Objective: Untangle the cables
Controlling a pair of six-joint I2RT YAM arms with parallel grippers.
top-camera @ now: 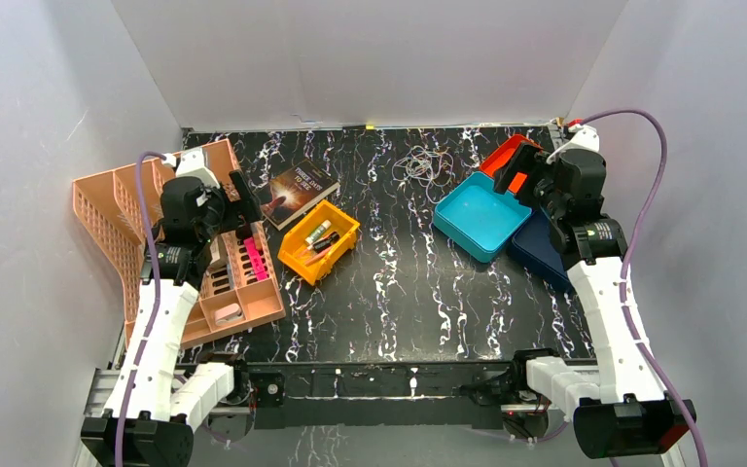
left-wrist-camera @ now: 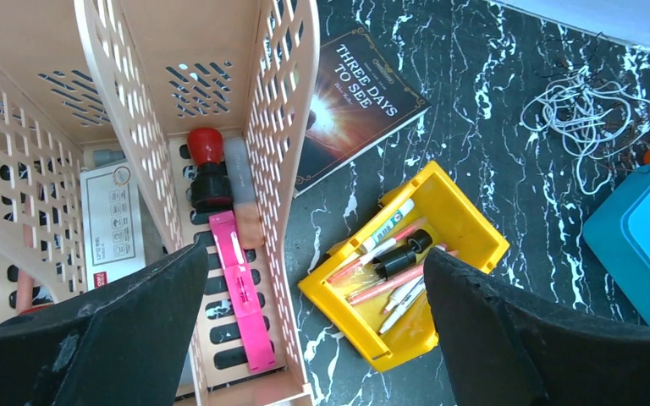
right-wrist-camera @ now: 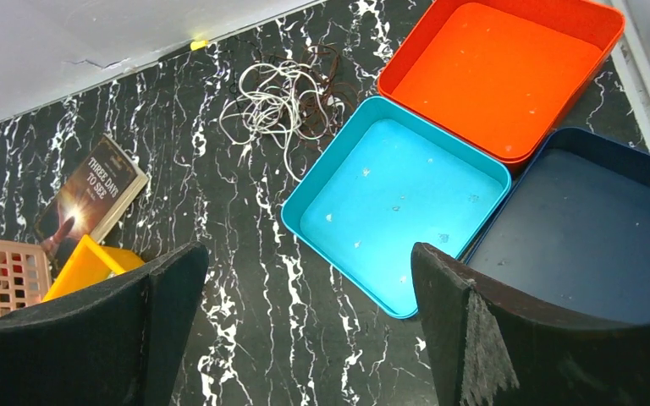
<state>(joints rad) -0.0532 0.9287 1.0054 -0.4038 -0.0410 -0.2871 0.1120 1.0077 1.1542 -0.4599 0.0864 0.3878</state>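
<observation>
The cables (top-camera: 423, 165) lie in one loose tangle of thin pale and dark brown loops on the black marbled table, near the back wall. The left wrist view has the cables (left-wrist-camera: 588, 114) at its upper right; in the right wrist view the cables (right-wrist-camera: 283, 97) sit just left of the trays. My left gripper (top-camera: 243, 199) hovers open over the basket's edge, far left of the tangle, and holds nothing (left-wrist-camera: 315, 262). Over the trays at the right, my right gripper (top-camera: 528, 178) is also open and holds nothing (right-wrist-camera: 306, 254).
A peach slotted basket (top-camera: 117, 224) with a pink marker and other items stands at the left. A book (top-camera: 299, 192) and a yellow bin (top-camera: 348, 236) of pens lie between basket and tangle. Teal (top-camera: 481, 214), orange (top-camera: 504, 156) and dark blue (top-camera: 540, 255) trays crowd the right.
</observation>
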